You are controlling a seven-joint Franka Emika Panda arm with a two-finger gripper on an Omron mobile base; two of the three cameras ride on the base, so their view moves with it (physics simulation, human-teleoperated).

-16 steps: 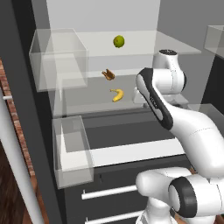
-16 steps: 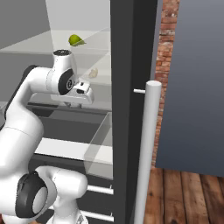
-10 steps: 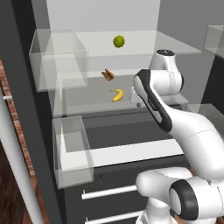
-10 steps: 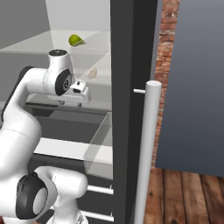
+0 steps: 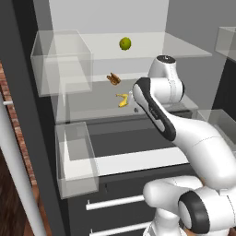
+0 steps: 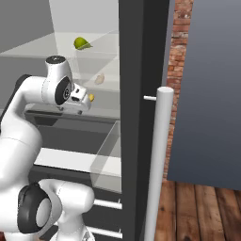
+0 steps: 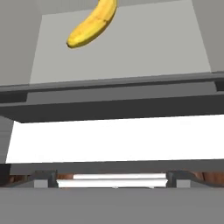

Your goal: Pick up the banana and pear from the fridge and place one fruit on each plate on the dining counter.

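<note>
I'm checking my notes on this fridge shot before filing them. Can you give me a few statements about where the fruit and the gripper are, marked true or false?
1. The banana lies on a glass shelf inside the fridge. True.
2. The pear sits on a lower shelf than the banana. False: it sits on the shelf above.
3. The gripper is shut on the banana. False: it is open and holds nothing; the banana lies apart, ahead of it.
4. A brown lumpy food item lies behind the banana on the same shelf. True.
5. The fridge door is shut. False: the fridge stands open.
</note>
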